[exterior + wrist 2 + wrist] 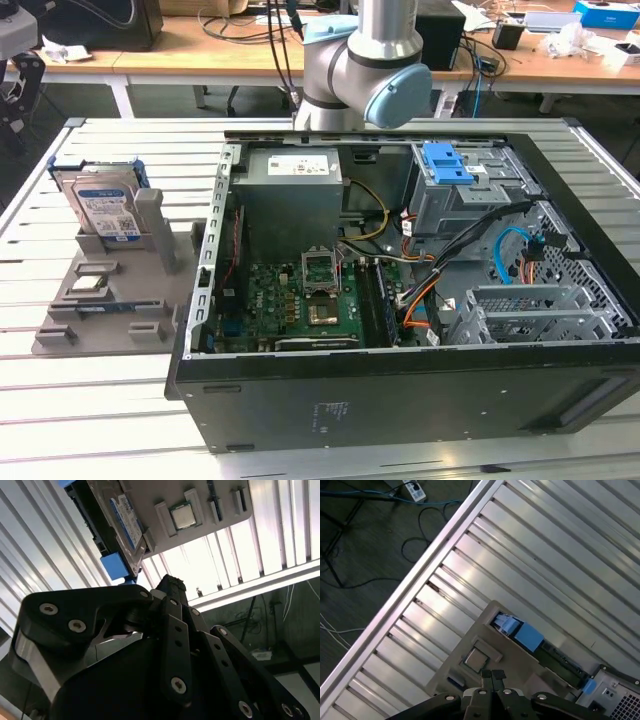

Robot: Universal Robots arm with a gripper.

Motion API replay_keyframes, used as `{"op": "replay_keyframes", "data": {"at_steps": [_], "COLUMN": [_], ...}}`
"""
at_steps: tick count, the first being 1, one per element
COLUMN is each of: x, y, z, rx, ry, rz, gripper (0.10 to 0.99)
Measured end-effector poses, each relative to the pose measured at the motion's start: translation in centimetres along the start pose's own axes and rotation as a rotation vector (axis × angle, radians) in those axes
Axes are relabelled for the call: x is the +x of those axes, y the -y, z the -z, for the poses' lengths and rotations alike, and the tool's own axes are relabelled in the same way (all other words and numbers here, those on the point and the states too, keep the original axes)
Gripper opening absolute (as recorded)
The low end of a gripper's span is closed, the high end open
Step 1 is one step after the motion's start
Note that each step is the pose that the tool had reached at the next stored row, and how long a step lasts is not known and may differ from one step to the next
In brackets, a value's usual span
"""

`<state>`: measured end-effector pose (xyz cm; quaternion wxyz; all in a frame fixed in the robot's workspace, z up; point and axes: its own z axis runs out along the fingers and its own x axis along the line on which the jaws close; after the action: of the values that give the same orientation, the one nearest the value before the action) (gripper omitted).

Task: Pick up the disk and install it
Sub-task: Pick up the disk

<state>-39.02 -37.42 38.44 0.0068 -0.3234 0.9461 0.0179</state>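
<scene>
Silver disk (102,208) stood on edge in a grey holder (105,312) on the table (90,425), end effector (492,676) hovered over the holder, fingers pressed together, holding nothing.

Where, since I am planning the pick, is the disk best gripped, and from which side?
Grip the disk by its free upper part, jaws across the two flat faces, coming down from above. It stands on edge in the grey holder, whose slot covers its lower edge, so the top looks most open.
</scene>
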Motion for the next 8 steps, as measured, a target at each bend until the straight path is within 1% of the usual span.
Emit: {"op": "replay_keyframes", "data": {"at_steps": [4,8], "x": [0.00,0.00], "y": [0.00,0.00], "z": [0.00,0.00], "rx": [-0.001,-0.003], "ry": [-0.0013,-0.0033], "rz": [0.045,0.113], "gripper": [0.106,0.106]}}
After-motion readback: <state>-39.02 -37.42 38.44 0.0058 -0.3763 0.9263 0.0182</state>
